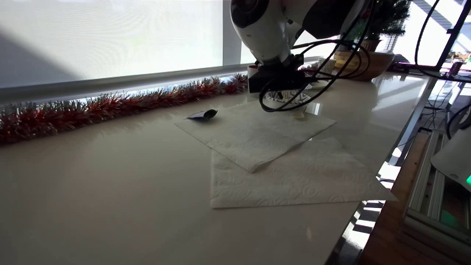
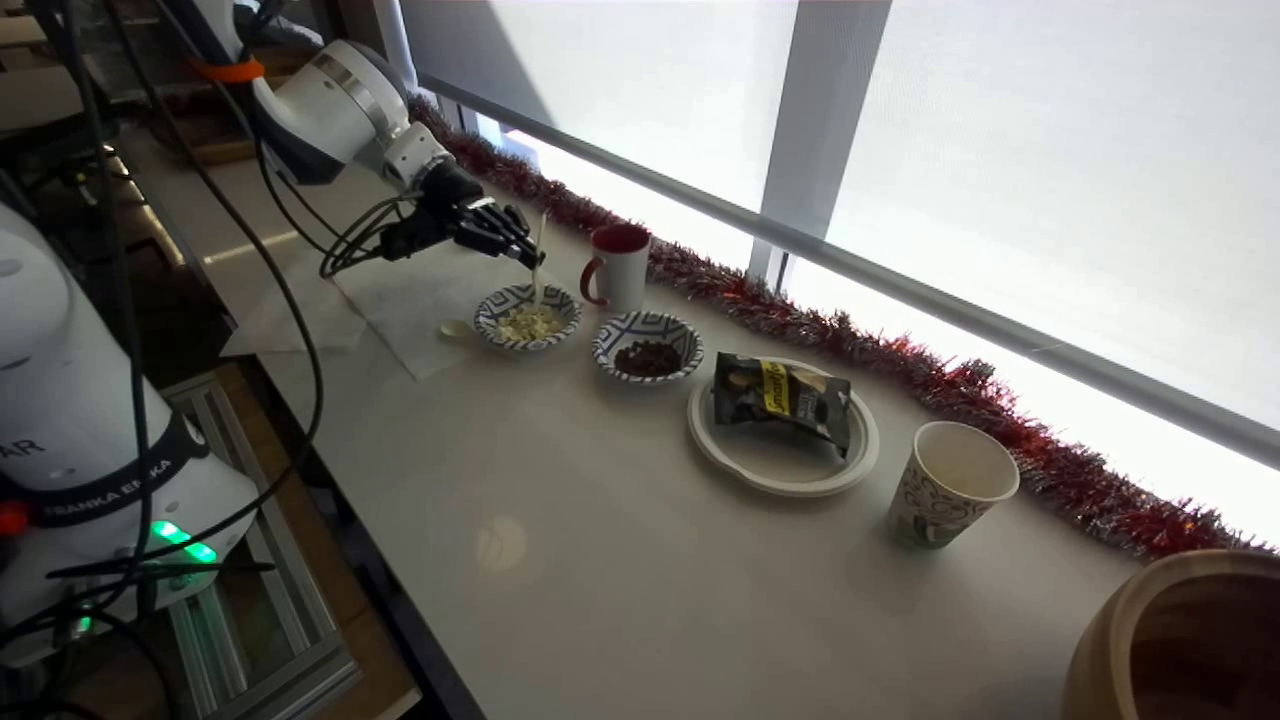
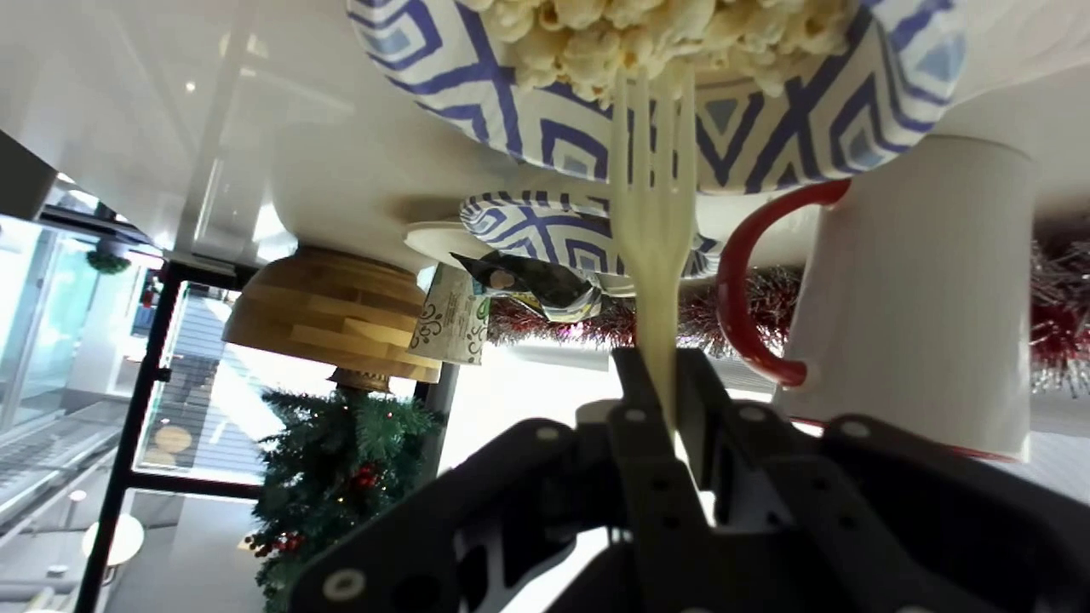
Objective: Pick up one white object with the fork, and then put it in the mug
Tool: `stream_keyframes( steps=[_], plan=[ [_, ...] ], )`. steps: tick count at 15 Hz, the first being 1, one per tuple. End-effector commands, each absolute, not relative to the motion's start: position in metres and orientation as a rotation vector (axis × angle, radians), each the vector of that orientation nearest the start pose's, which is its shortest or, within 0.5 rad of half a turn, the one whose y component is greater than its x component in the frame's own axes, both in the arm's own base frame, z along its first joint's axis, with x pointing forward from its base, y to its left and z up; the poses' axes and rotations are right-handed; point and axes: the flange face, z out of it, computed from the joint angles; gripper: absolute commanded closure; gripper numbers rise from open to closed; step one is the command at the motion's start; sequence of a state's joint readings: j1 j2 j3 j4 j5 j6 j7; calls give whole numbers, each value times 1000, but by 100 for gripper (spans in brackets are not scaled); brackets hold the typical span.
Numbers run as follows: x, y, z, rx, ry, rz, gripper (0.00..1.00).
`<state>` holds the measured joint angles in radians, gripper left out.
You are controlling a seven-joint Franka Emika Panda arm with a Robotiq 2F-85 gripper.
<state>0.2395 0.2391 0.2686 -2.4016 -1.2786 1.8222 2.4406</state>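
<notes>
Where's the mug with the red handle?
In an exterior view, the mug stands just above the middle, the popcorn bowl on its left and red tinsel on its right.

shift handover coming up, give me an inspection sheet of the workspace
Surface: glossy pale table with overlapping paper towels
Job's things: fork tines-down at popcorn in a patterned bowl, contact unclear; red-handled mug upright beside that bowl
Clutter: second bowl holding dark bits, snack bag on a plate, paper cup, spoon-shaped item, unidentified dark item
Gripper: shut on the fork's handle
Cables: black cables looping near the gripper in both exterior views
Surroundings: tinsel below the window shade, decorated tree near a wooden bowl
</notes>
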Motion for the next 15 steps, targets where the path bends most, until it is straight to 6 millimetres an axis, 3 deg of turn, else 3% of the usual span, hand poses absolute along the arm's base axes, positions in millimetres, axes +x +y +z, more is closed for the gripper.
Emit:
stream_keyframes(
  steps=[1,15],
  plan=[
    [432,157,202,1859,-1064,1153,97],
    [428,173,179,1861,-1028,1138,97]
  ],
)
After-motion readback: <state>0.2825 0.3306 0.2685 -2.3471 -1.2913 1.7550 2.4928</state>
